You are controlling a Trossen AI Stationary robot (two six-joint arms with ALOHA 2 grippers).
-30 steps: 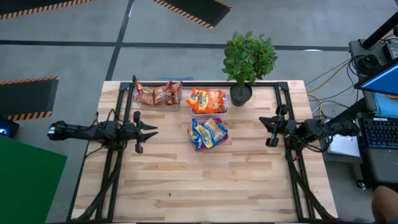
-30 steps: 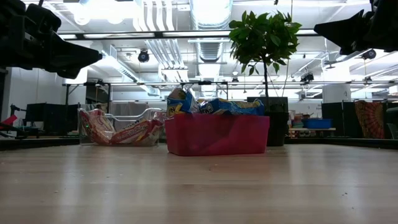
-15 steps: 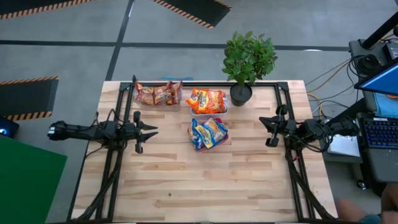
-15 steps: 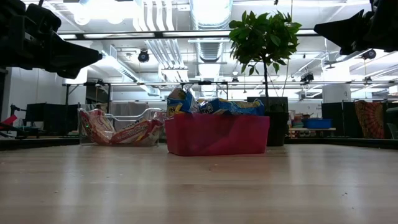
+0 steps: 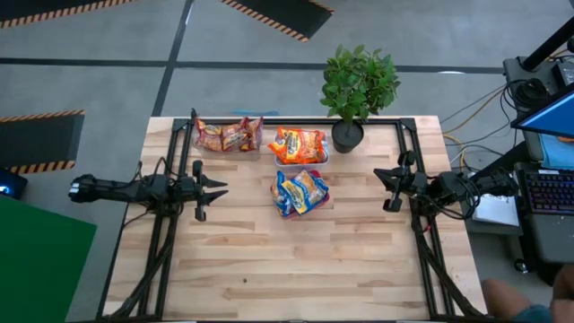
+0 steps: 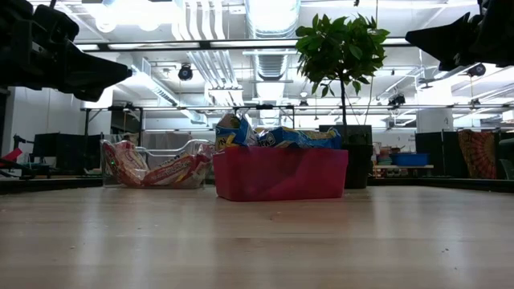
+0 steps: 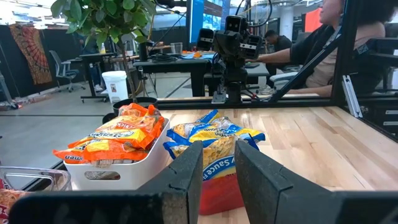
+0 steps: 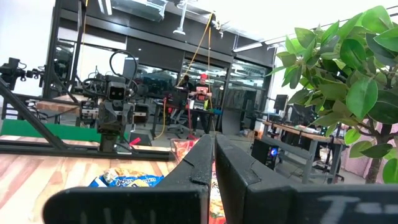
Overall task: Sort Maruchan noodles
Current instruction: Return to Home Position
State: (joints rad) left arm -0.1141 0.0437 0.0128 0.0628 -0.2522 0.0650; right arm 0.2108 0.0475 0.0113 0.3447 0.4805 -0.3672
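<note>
While my two arms hang over the left and right edges of the tabletop (image 5: 296,260), the Maruchan noodles (image 5: 300,190) lie sorted in three bins toward its far side: reddish packets (image 5: 224,135) in the clear bin (image 6: 201,148), orange packets (image 5: 299,144) in the white bin (image 7: 146,163) beside it, and blue-and-yellow packets (image 7: 214,134) in the red bin (image 6: 277,175) just in front of the white one. My left tool (image 5: 215,189), empty, points toward the bins with a narrow gap between its fingers. My right tool (image 5: 384,186), also empty, faces it from near the potted plant (image 5: 359,82), fingers closed almost together.
</note>
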